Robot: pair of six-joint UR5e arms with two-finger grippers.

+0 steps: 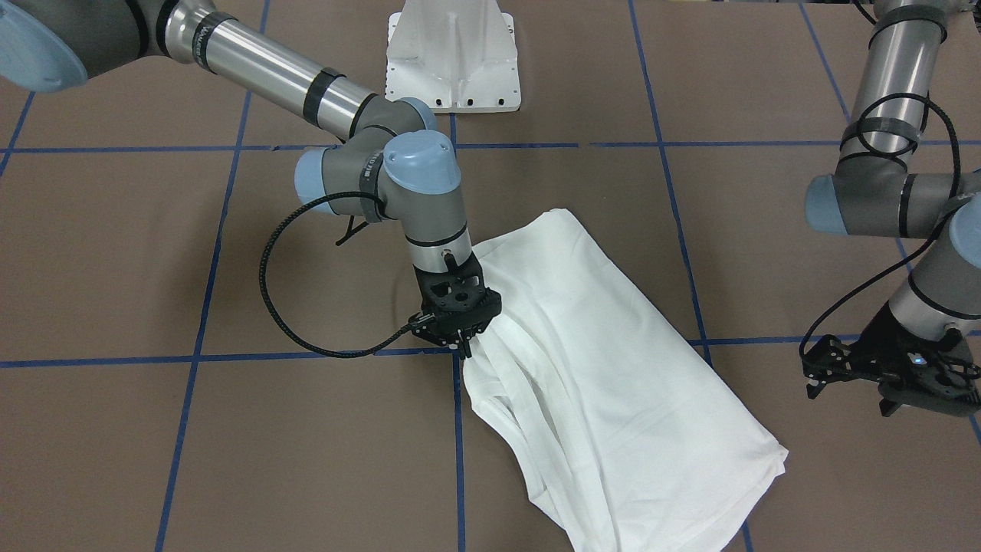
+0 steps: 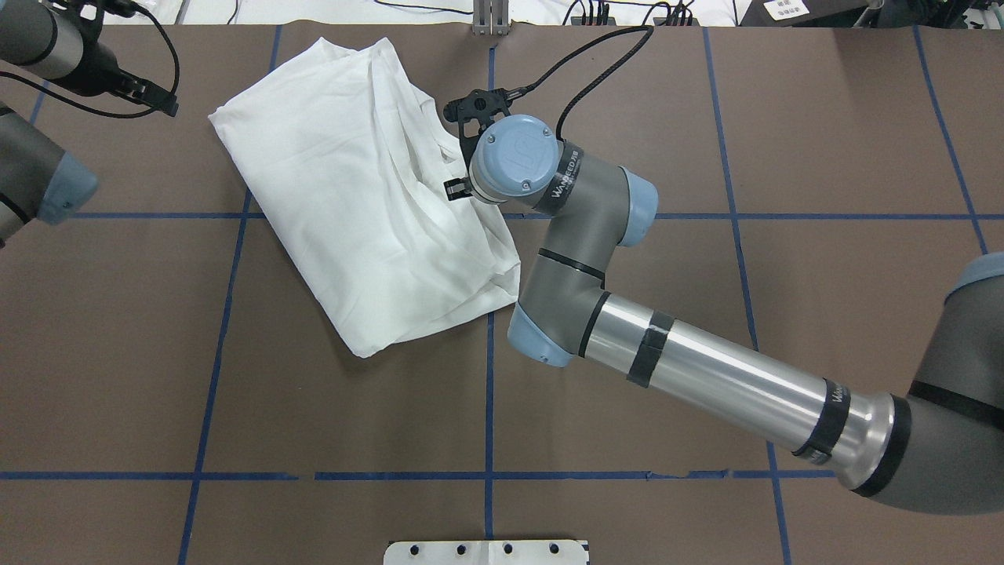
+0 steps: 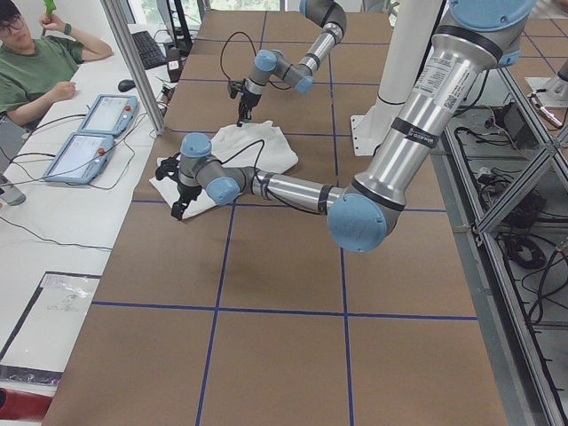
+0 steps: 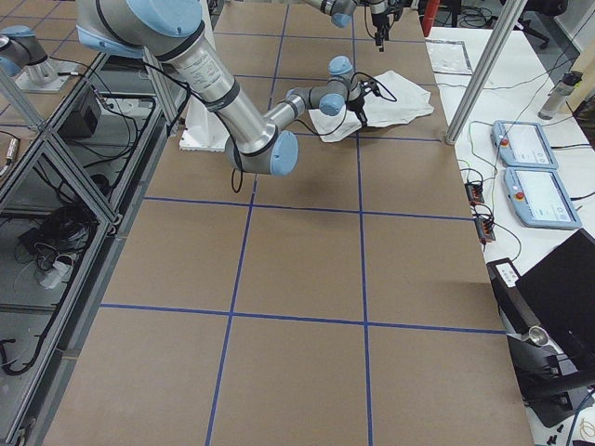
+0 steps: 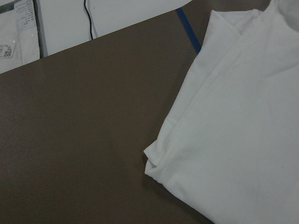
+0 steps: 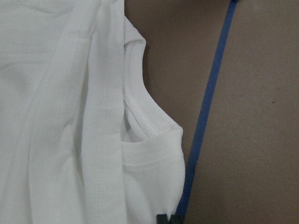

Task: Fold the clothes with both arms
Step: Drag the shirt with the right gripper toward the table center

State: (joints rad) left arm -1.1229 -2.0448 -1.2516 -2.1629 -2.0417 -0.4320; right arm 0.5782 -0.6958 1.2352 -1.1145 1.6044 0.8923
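Right gripper pinched on the T-shirt at its bunched edge, pleats running into the tips. We see the T-shirt folded, lying diagonal on the table. Left gripper hangs apart, off one corner; we cannot tell its opening.

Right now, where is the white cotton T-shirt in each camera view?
Front-facing: the white cotton T-shirt, centre to lower right.
Overhead: T-shirt upper left of centre.
Exterior left: T-shirt upper middle.
Exterior right: T-shirt top, right of centre.
Left wrist: T-shirt right half.
Right wrist: T-shirt left half.
Shared landmark: blue tape line along its bunched edge.
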